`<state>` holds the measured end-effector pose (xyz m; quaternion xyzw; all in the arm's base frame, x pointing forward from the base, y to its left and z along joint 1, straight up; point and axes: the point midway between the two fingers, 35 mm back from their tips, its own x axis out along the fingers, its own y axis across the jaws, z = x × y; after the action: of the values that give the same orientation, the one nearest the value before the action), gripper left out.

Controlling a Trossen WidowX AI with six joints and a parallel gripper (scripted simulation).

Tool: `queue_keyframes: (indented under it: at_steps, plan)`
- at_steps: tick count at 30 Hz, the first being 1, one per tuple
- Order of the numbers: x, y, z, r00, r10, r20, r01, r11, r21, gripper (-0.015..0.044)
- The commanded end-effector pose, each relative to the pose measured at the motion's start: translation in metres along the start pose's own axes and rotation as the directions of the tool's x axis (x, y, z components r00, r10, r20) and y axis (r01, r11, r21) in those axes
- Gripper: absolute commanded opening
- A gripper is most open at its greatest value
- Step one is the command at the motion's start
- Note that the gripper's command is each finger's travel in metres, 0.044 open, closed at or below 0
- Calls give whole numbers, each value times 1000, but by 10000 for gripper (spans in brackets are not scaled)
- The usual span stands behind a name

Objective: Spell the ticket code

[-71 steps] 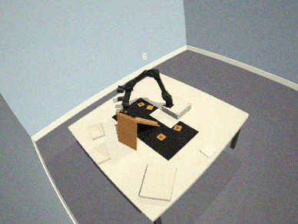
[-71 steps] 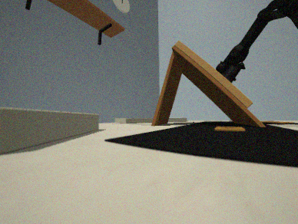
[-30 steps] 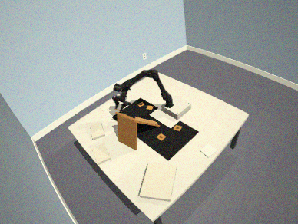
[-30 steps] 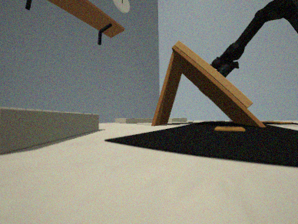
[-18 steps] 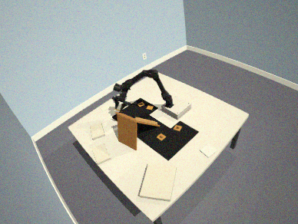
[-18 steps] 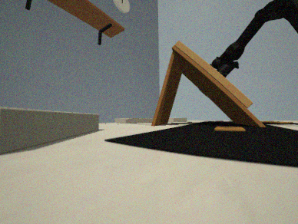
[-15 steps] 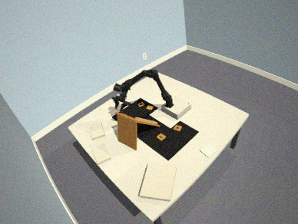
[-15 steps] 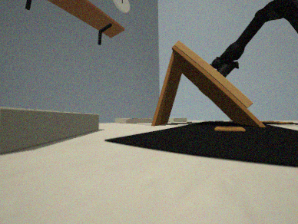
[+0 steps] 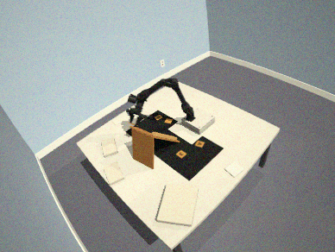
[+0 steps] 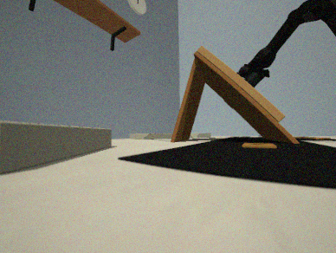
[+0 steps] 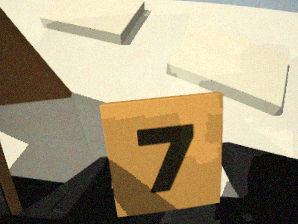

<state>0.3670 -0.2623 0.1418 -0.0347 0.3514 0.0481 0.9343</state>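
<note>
My gripper (image 9: pixel 132 122) (image 11: pixel 166 158) is shut on an orange tile marked 7 (image 11: pixel 162 150), which faces the wrist camera. It holds the tile in the air near the far left end of the wooden board (image 9: pixel 142 148) (image 10: pixel 242 88). In the exterior view the fingers are hidden behind the board. The board stands tilted on the black mat (image 9: pixel 190 168) (image 10: pixel 173 165); its rail face is turned away from the top and exterior views. Other tiles lie flat on the mat: two near the front (image 9: pixel 181 154) (image 9: pixel 199 144) and two at the back (image 9: pixel 158 117) (image 9: pixel 167 121). No ticket print is legible.
Two pale flat blocks (image 9: pixel 109 148) (image 9: pixel 114 173) lie left of the board; both show in the wrist view (image 11: pixel 95 22) (image 11: pixel 230 70). A large pale slab (image 9: pixel 178 204) lies at the front, a small white piece (image 9: pixel 234 168) at the right. A grey box (image 9: pixel 200 122) stands beside the arm's base.
</note>
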Motion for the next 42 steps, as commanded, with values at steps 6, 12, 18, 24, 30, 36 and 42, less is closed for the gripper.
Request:
queue_keyframes:
  at_steps: [6,12,18,24,30,36,42]
  plan:
    - [-1,7,1,1000,0,3,0,1000,0,0]
    - [-2,10,1,1000,1,3,-1,1000,0,0]
    - [-2,14,2,1000,1,3,-1,1000,0,0]
    - [-2,17,2,1000,1,3,-1,1000,0,0]
    - [-2,20,2,1000,1,3,-1,1000,1,0]
    - [-2,23,2,1000,1,3,-1,1000,1,0]
    - [-2,26,1,1000,2,3,-2,1000,1,0]
